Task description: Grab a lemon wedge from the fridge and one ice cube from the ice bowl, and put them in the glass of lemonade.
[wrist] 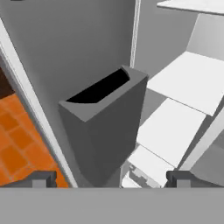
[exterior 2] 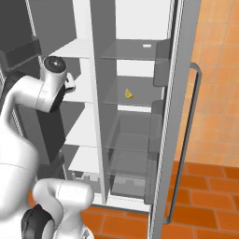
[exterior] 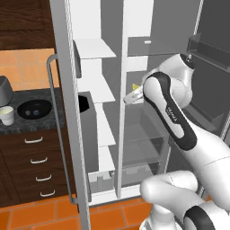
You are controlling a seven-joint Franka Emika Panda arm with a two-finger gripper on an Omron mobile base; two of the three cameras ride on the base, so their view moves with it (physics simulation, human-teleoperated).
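The fridge (exterior: 66, 117) stands with both doors swung open. The lemon wedge (exterior 2: 128, 94), a small yellow slice, lies on a glass shelf in the right compartment; its tip peeks out just above my hand (exterior: 134, 85). My gripper (exterior: 127, 98) hangs in front of the fridge's centre divider at that shelf's height and points left and down. In the hand view the gripper (wrist: 111, 179) is open, fingertips (wrist: 43, 178) wide apart with nothing between them, aimed at a grey door bin (wrist: 103, 118). The ice bowl (exterior: 34, 108) and the glass of lemonade (exterior: 6, 115) sit on the dark counter to the left.
The open left door with its long handle (exterior: 56, 126) stands between the arm and the counter. The right door and its handle (exterior 2: 186, 140) flank the other side. White shelves (wrist: 188, 83) fill the left compartment. A toaster (exterior: 3, 92) stands behind the glass.
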